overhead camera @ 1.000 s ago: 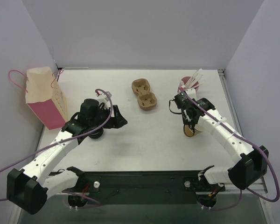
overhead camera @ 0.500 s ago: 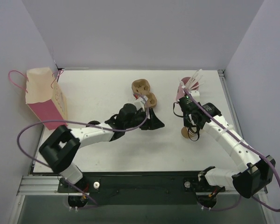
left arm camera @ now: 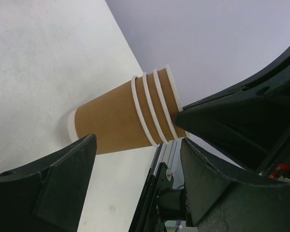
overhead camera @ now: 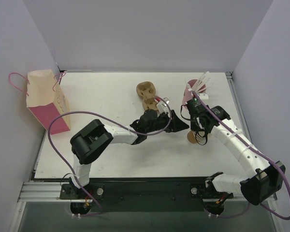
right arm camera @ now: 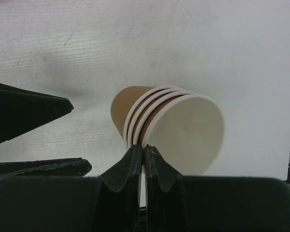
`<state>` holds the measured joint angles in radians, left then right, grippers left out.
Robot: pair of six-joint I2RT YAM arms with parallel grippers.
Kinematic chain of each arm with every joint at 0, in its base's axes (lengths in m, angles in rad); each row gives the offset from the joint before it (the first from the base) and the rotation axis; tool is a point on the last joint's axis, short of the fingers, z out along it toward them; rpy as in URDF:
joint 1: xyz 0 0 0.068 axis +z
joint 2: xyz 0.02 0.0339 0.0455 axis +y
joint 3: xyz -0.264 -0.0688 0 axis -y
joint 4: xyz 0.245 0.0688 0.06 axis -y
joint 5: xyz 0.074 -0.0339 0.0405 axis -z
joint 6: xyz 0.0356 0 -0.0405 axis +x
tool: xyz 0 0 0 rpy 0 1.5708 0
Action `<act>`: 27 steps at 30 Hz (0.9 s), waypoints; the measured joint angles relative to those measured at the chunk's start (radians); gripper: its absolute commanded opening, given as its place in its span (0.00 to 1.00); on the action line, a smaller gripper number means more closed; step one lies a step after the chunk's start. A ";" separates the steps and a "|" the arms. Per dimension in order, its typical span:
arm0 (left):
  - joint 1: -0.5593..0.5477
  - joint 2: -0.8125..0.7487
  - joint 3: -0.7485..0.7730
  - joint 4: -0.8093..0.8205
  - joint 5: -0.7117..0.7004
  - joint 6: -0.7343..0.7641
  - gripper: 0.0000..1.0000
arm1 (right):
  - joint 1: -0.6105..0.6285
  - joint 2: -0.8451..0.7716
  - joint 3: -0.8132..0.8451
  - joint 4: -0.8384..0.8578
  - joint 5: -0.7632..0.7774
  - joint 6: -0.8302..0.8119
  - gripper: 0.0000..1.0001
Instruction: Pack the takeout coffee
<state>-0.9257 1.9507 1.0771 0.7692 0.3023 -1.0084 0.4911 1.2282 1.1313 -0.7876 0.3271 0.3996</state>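
A nested stack of several kraft-brown paper cups point(overhead camera: 195, 137) is held tilted on its side well above the table at centre right. My right gripper point(overhead camera: 199, 127) is shut on the outer cup's rim; in the right wrist view the jaws point(right arm camera: 144, 155) pinch the rim wall, and the white inside of the stack point(right arm camera: 170, 124) faces the camera. My left gripper point(overhead camera: 181, 126) is open just left of the stack. In the left wrist view its jaws point(left arm camera: 135, 186) stand wide apart with the stack's base point(left arm camera: 121, 118) ahead of them, apart from both fingers.
A brown moulded-pulp two-hole tray point(overhead camera: 147, 93) lies at the back centre, partly under my left arm. A pink cup with white sticks point(overhead camera: 192, 90) stands behind my right gripper. A pink and cream paper bag point(overhead camera: 45, 99) stands at the far left.
My left arm has swung right across the table, from near the bag to just beside the cup stack. My right gripper has shifted slightly with the stack still in it.
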 measured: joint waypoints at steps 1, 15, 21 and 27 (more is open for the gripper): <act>-0.002 0.006 0.008 0.006 -0.003 -0.002 0.80 | 0.000 0.000 0.000 0.000 0.000 0.000 0.00; -0.042 0.109 0.085 0.043 -0.006 -0.021 0.80 | 0.000 -0.007 0.000 0.002 -0.004 0.001 0.00; -0.043 0.116 0.095 0.046 -0.005 -0.029 0.80 | 0.000 -0.016 0.000 0.002 -0.004 0.001 0.00; -0.044 0.142 0.107 0.053 -0.002 -0.036 0.80 | 0.000 -0.016 0.000 0.003 -0.008 0.001 0.00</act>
<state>-0.9699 2.0926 1.1843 0.8219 0.3008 -1.0443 0.4915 1.2125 1.1313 -0.7849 0.3191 0.4007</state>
